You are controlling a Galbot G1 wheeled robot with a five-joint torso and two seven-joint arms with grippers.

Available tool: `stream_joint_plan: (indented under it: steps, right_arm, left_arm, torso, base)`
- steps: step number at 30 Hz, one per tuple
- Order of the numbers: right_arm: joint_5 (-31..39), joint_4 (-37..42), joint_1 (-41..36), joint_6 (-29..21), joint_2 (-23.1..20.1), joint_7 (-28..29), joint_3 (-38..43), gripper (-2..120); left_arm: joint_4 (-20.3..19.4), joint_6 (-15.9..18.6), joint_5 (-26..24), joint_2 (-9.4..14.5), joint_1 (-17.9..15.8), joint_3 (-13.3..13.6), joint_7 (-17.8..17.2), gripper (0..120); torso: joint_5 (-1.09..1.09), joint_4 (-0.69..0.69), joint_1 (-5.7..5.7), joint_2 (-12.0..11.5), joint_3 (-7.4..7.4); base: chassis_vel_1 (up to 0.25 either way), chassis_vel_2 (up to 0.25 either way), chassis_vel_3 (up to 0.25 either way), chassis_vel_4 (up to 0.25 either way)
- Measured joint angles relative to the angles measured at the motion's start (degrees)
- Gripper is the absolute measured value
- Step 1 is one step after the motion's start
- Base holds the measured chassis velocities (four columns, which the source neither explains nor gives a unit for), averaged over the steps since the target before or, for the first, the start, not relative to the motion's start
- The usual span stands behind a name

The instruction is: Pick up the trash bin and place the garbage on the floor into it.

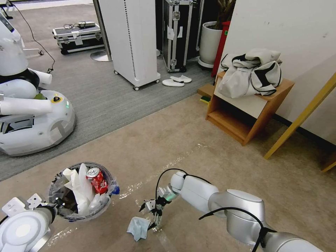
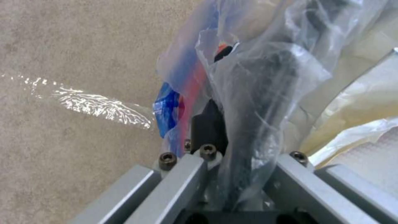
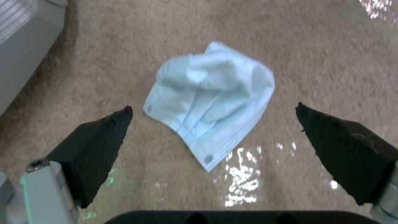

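The trash bin (image 1: 81,210) is gripped at its rim by the left gripper (image 2: 232,146); the right gripper (image 3: 213,130) is held wide over the light-blue cloth (image 3: 211,96) on clear carpet (image 1: 196,140).

Head view high, angled down; right wrist close above light-blue cloth (image 3: 211,99), shared with head; left wrist against trash bin (image 2: 248,93)

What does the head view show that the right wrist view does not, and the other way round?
The head view adds the trash bin holding a red soda can, with the left gripper clamped on its rim, and the right gripper beside the cloth. The right wrist view adds the open fingers flanking the cloth. Both share the light-blue cloth on the floor.
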Motion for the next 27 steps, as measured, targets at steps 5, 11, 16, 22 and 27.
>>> stream_joint_plan:
  steps: [5,11,16,22,27]
  right_arm:
    - [0.13,-1.06,-0.05,-0.27,-0.02,0.18,0.5,100]
    - [0.73,-1.05,0.8,-0.49,-0.03,0.55,0.65,100]
    - [0.7,-1.24,1.45,-0.58,-0.05,0.76,0.62,100]
    - [0.62,-1.38,1.34,-0.62,-0.05,0.77,0.27,100]
    - [0.63,-1.37,0.75,-0.62,-0.05,0.83,-0.12,100]
  left_arm:
    - [-0.16,0.03,0.27,-0.06,0.27,0.03,0.25,0]
    - [-0.25,0.03,-0.03,0.25,0.08,-0.16,0.26,0]
    - [-0.25,-0.03,-0.08,0.26,-0.08,-0.08,0.23,0]
    - [-0.26,-0.08,-0.13,0.29,-0.22,-0.06,0.18,0]
    - [-0.24,-0.08,-0.04,0.1,-0.04,-0.14,0.29,0]
  torso:
    - [0.0,0.0,0.0,0.0,0.0]
    - [0.0,0.0,0.0,0.0,0.0]
    - [0.0,0.0,0.0,0.0,0.0]
    - [0.0,0.0,0.0,0.0,0.0]
    - [0.0,0.0,0.0,0.0,0.0]
  base:
    - [0.0,0.0,0.0,0.0]
    - [0.0,0.0,0.0,0.0]
    - [0.0,0.0,0.0,0.0]
    - [0.0,0.0,0.0,0.0]
    - [0.0,0.0,0.0,0.0]
